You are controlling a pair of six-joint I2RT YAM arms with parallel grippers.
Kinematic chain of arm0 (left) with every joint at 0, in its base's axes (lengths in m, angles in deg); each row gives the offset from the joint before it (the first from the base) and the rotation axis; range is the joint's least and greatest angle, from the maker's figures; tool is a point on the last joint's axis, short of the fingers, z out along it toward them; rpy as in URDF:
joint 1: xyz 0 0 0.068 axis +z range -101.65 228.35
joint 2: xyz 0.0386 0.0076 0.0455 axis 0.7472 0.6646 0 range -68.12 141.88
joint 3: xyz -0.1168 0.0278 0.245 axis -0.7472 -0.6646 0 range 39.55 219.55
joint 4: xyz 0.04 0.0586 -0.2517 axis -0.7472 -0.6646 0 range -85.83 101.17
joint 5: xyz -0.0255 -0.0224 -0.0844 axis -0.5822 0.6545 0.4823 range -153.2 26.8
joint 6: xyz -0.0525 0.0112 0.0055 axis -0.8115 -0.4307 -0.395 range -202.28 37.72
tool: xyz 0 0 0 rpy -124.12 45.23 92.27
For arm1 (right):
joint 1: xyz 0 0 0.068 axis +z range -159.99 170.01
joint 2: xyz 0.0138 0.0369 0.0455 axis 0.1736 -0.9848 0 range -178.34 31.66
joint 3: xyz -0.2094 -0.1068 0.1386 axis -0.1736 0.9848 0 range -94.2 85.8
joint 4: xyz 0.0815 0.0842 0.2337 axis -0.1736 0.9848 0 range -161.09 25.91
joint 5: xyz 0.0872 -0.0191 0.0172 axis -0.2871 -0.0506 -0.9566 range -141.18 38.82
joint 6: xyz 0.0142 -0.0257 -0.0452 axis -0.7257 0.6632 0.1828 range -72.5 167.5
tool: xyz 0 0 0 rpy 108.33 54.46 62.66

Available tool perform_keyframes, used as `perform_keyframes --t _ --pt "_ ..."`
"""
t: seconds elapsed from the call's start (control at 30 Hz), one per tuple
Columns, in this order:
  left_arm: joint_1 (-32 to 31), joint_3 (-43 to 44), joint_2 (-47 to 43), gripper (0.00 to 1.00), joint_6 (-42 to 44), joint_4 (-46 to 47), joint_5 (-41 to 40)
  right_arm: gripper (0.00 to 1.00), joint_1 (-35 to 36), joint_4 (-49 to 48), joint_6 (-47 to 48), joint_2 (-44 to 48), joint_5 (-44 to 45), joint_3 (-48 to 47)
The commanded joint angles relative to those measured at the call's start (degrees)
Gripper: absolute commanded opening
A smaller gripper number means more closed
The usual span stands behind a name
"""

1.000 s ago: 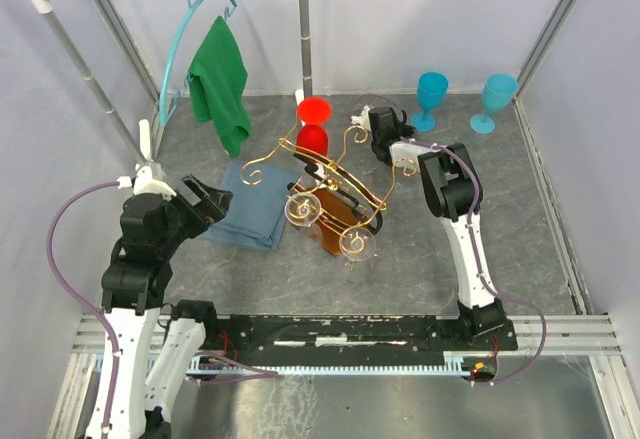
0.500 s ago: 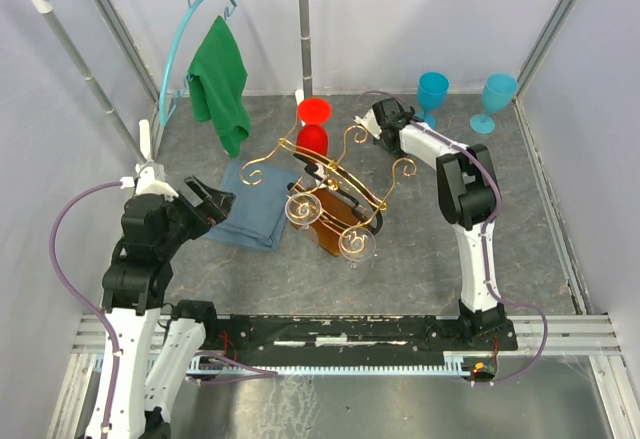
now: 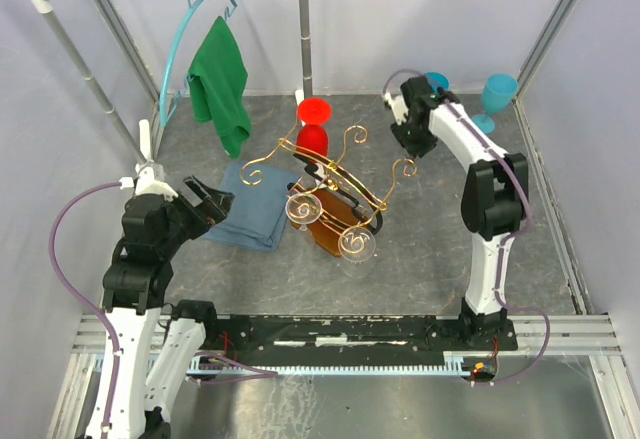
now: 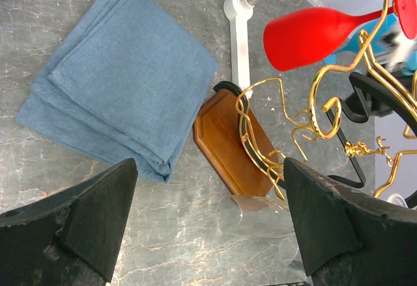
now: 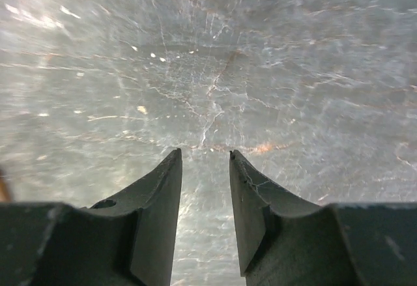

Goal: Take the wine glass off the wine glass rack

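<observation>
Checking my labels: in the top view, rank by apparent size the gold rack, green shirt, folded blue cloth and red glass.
1. gold rack
2-3. green shirt and blue cloth: about alike, not ranked
4. red glass

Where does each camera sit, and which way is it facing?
Top external: above and behind the bases, looking down on the table; both arms show.
Left wrist: on the left arm, facing the wine glass rack and blue cloth past the open left gripper.
Right wrist: facing down at the table; the right gripper shows.
Shared: top and left wrist both see rack and cloth.
</observation>
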Motion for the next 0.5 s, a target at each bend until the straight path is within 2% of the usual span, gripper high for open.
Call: perform_keyframes --t 0.0,0.13,0.23,0.33,0.4,0.47 --pt "0.0 -0.6 0.2 0.99 0.7 2.4 -0.6 0.44 -0.2 4.2 -9.1 9.6 -6.3 -9.4" --pt "0.0 -1.2 0.0 0.99 0.1 2.7 -0.6 0.46 -0.6 4.2 -13.8 10.7 -13.4 -17.1" --pt "0.0 -1.4 0.0 0.99 -0.3 2.9 -0.2 0.46 -1.0 6.2 -16.9 7.6 -18.2 -25.9" --pt "0.0 -1.5 -0.1 0.99 -0.8 3.1 0.2 0.46 -1.6 5.3 -22.3 4.4 -33.9 -31.5" --pt "0.0 -1.5 -0.2 0.99 -1.0 3.2 0.3 0.42 -1.5 0.0 -28.0 3.7 -46.1 -30.3" --pt "0.0 -1.5 -0.1 0.99 -1.0 3.2 0.4 0.41 -1.4 -6.1 -33.1 3.7 -52.8 -27.8"
